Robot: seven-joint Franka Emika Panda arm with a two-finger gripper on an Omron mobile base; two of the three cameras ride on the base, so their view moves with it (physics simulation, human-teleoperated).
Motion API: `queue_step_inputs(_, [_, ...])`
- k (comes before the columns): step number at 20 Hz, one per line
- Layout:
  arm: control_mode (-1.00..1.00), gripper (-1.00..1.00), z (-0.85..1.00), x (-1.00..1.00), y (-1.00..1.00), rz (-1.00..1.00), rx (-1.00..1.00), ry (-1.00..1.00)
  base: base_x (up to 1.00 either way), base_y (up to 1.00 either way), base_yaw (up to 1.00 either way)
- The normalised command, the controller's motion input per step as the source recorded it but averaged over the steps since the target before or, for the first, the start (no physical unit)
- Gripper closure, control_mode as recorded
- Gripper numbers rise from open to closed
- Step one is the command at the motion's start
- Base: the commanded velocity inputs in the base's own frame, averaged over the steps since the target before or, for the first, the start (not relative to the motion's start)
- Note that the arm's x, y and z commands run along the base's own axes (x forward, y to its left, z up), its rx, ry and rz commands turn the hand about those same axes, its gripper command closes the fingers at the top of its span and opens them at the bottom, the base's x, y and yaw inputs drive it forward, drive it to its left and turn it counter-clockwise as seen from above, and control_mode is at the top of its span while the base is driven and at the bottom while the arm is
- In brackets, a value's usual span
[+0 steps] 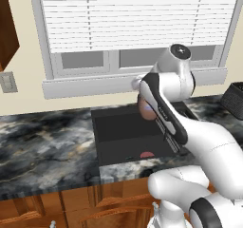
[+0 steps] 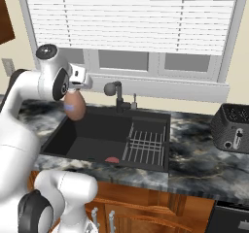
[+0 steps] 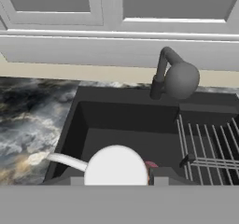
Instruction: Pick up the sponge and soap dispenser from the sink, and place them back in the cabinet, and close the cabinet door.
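**Soap dispenser lifted above the sink, sponge on the basin floor**

Nearest me, reddish-brown wooden drawer fronts (image 2: 146,212) with short silver handles run under a glossy, dark marbled stone counter (image 1: 42,137). Set into it is the sink (image 2: 92,130), a deep, matte black rectangular basin. On its floor by the near wall I see the sponge (image 2: 112,159), a small, flat, rounded red-pink piece. A metal wire rack (image 2: 146,144) of thin parallel bars fills the basin's right part.

Above the basin's left side I have the gripper (image 2: 73,92) clamped on the soap dispenser (image 2: 74,106), a rounded orange-brown bottle with a pale bluish label, hanging clear of the sink. In the hand view its round white pump top (image 3: 115,166) sits right at the finger tips.

At the far rim stands the dark faucet (image 2: 115,92), curved with a ball-shaped head. On the counter to the right sits a black toaster (image 2: 232,127). Beyond is a window (image 2: 131,18) with white slatted blinds. At far left I see an edge of the reddish-brown cabinet (image 1: 7,25).
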Motion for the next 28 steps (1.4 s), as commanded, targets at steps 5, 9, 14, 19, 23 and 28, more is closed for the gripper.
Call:
queue_step_inputs(5, [-1.0,1.0,0.11,-0.32,-0.29,0.0,0.0,0.0,0.0,0.0,0.0])
queue_step_inputs(9, [-1.0,1.0,0.07,-0.25,-0.26,0.0,-0.01,0.0,0.0,0.0,0.0])
queue_step_inputs(14, [-1.0,1.0,0.1,-0.24,-0.23,0.0,0.0,0.0,0.0,0.0,0.0])
queue_step_inputs(19, [-1.0,1.0,0.14,-0.28,-0.15,0.0,0.0,0.0,0.0,0.0,0.0])
queue_step_inputs(23, [-1.0,1.0,0.12,-0.21,-0.02,0.0,0.0,0.0,0.0,0.0,0.0])
queue_step_inputs(28, [1.0,1.0,0.07,-0.08,0.0,0.0,0.0,0.0,-0.02,0.0,0.0])
